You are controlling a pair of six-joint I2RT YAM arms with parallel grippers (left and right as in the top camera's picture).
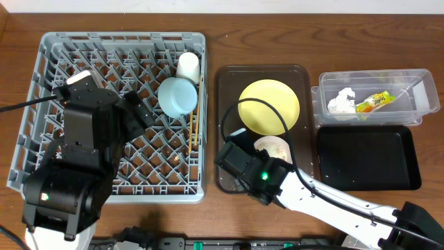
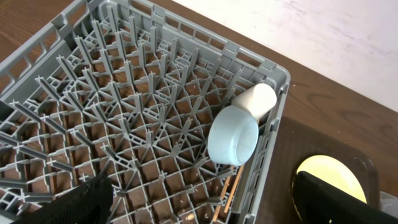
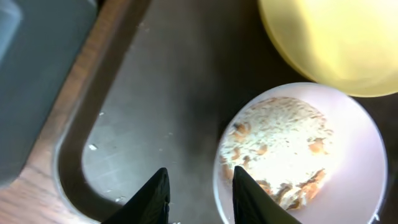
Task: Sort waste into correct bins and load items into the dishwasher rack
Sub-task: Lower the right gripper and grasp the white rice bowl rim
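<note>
Robotics lab bench: left arm (image 1: 76,153) and right arm (image 1: 333,201) over a wooden table (image 1: 215,28) with dishwasher rack (image 1: 104,55).

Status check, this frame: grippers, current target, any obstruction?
Left gripper open, empty, over rack. Right gripper open, jaws straddling rim of white bowl, scraps inside. Yellow plate close beside bowl.

Readable text, labels, brands, numbers, signs: none in any view.
Sole printed item: snack wrapper (image 1: 373,103), green and yellow, lying in the clear tub (image 1: 423,76). Its surface carries coloured print, but this is too small and blurred in the overhead view to make out any word or brand.
</note>
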